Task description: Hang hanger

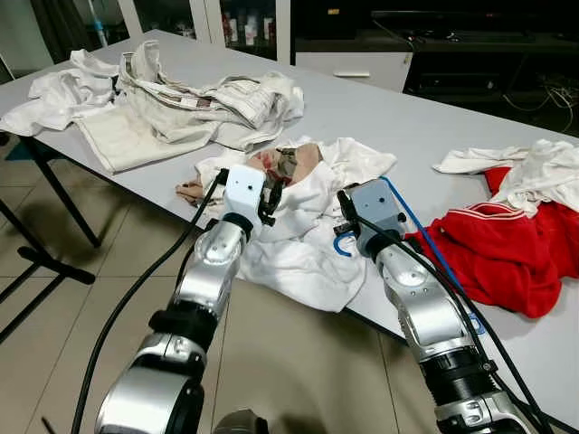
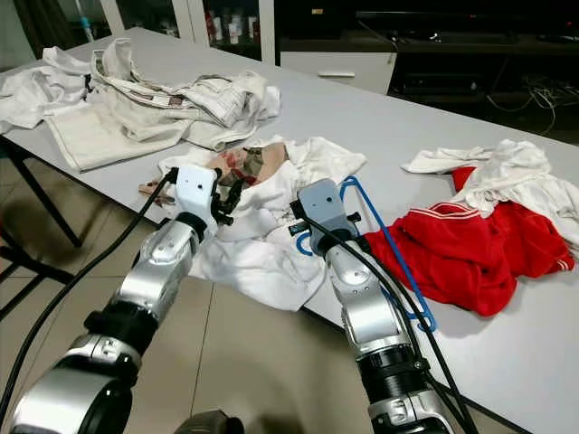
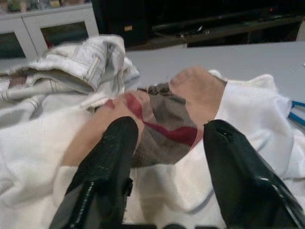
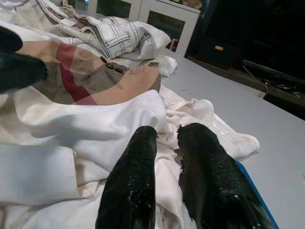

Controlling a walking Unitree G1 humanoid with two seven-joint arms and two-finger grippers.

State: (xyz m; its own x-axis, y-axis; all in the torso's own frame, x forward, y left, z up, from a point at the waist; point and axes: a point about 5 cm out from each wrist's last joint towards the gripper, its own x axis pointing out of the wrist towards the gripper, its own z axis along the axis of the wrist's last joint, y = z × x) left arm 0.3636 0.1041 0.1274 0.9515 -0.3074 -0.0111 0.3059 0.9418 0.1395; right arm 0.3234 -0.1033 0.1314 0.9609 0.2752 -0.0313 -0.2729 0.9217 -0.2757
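A blue hanger [image 2: 398, 262] lies flat on the grey table [image 1: 398, 117], its hook [image 1: 342, 244] beside a crumpled white garment [image 1: 298, 235]. The hanger runs under my right arm. My left gripper [image 3: 171, 129] is open, its fingers [image 3: 109, 157] either side of a tan, red and grey checked patch [image 3: 162, 133] on that garment. My right gripper [image 4: 167, 131] has its fingers nearly together, tips just above the white cloth. A blue edge of the hanger [image 4: 252, 188] shows beside one finger.
A red garment [image 1: 507, 249] with white trim lies right of the hanger, with a white cloth [image 1: 534, 172] behind it. Beige and white clothes [image 1: 181, 108] are heaped at the far left. Table legs [image 1: 54, 199] stand on the tiled floor at the left.
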